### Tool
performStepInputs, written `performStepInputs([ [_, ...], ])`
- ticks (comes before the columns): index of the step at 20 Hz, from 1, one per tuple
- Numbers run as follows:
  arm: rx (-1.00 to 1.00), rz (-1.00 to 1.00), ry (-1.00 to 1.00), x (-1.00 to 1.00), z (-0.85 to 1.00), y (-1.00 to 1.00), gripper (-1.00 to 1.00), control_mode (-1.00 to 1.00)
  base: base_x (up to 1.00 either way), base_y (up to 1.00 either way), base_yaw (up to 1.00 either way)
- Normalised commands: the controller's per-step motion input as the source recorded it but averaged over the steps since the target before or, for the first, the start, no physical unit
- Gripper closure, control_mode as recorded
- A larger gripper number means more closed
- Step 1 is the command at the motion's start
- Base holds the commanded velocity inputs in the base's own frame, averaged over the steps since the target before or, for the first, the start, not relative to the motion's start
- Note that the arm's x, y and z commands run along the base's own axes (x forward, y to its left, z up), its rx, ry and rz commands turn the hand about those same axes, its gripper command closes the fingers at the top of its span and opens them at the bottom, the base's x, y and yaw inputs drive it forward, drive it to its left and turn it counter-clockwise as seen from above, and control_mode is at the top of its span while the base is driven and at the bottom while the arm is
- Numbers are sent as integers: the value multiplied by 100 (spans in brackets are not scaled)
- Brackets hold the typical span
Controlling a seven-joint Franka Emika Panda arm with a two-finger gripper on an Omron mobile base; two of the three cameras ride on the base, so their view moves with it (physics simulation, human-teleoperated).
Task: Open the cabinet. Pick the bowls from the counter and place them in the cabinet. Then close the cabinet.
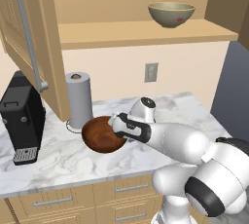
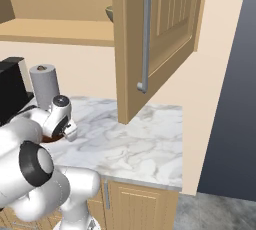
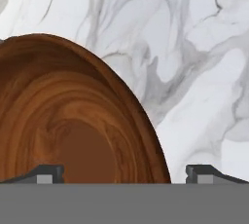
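The cabinet (image 1: pixel 39 47) stands wide open, both raised-panel doors swung out, the left door's long grey bar handle (image 1: pixel 28 33) showing in the left base view and the right door (image 2: pixel 160 29) looming large in the right base view. Up on the wooden shelf (image 1: pixel 141 33) sits the pale beige-olive bowl (image 1: pixel 171 14), upright, towards the right end, with a small reddish mark on its side. Down below, the dark reddish-brown wooden bowl (image 1: pixel 101 135) rests on the marble counter (image 1: pixel 63 157), just in front of the grey paper-towel roll (image 1: pixel 79 99) and to the right of the black coffee machine (image 1: pixel 20 118). The white arm reaches in from the right and the tool (image 3: pixel 124 173) is right at that bowl's rim. In the hand view the two dark fingertips (image 3: pixel 48 173) are spread wide apart, one over the glossy wood interior (image 3: pixel 58 121), the other (image 3: pixel 206 173) over bare veined marble, so the rim runs between them. Whether either tip touches the wood, I cannot tell. Nothing is pinched. From the right base view the wrist (image 2: pixel 60 116) hides almost all of the wooden bowl, only a dark sliver peeking out beneath it. A wall socket (image 1: pixel 151 72) sits on the beige wall behind, and light-wood drawers (image 1: pixel 116 189) with short grey handles run under the counter.
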Motion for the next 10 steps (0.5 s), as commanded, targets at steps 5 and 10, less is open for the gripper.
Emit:
performStepInputs([
  [5,0,1,0,0,-24,39,100,-100,0,0,0],
  [10,0,0,0,0,-8,16,100,-100,0,0,0],
])
